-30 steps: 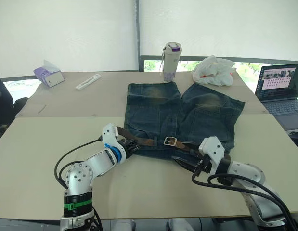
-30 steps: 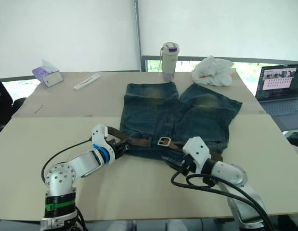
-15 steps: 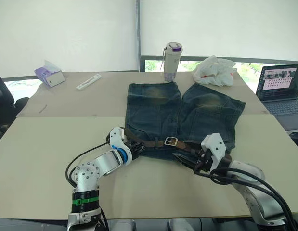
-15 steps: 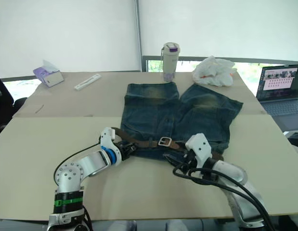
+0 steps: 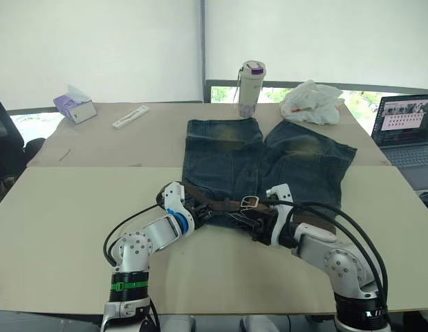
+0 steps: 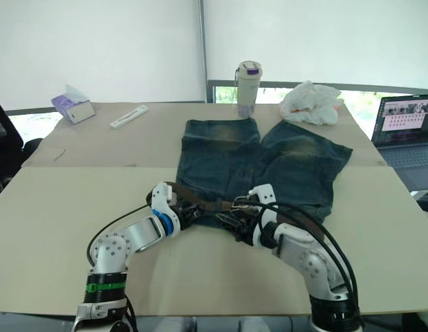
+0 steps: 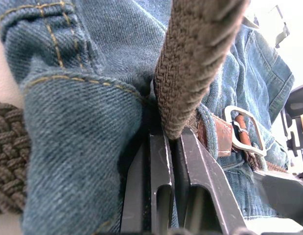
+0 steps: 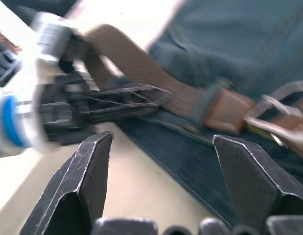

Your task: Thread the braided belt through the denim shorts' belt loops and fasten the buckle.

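Braided belt pinched in your left hand; right hand spread near the buckle. Keep the strap taut while feeding it across the shorts.

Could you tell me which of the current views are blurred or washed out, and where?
Right wrist view: smeared, with the left end effector, belt and buckle soft, and the top left blown out. Left wrist view: sharp on the shorts and belt weave, with the top right corner overexposed. Head views: evenly lit, but the window strip behind the bottle is bright.
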Motion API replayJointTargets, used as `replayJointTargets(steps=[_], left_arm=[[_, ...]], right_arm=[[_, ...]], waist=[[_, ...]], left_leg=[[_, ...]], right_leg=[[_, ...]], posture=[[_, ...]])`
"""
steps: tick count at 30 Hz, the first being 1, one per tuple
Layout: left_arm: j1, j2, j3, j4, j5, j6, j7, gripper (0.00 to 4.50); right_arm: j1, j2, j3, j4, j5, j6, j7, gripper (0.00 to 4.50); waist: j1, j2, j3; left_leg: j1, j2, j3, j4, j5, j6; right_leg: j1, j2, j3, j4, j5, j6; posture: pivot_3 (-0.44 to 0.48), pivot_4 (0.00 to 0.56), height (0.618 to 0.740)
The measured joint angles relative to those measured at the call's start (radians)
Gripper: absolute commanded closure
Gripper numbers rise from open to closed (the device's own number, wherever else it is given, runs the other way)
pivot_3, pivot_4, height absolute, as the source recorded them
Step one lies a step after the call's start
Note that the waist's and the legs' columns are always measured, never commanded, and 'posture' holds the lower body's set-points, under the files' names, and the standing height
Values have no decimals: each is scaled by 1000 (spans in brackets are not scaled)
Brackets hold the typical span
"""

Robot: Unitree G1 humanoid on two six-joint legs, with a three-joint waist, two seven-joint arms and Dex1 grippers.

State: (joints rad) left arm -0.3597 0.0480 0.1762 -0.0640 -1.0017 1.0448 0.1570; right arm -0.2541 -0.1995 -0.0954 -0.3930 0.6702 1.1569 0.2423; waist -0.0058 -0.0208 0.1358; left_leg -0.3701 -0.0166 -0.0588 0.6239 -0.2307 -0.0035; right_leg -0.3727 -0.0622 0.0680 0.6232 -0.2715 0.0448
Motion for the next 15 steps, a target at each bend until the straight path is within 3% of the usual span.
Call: replayJointTargets(steps=[15], left_arm=[[0, -16, 7, 0, 59, 8, -59, 4500]], right_arm=[[-46, 209, -101, 84, 26, 9, -150, 862]], waist=[[-7, 0, 0]], left_leg=[[0, 0, 0, 0, 0, 0]], right_leg=[[0, 0, 0, 0, 0, 1]], posture=[[0, 150, 740]])
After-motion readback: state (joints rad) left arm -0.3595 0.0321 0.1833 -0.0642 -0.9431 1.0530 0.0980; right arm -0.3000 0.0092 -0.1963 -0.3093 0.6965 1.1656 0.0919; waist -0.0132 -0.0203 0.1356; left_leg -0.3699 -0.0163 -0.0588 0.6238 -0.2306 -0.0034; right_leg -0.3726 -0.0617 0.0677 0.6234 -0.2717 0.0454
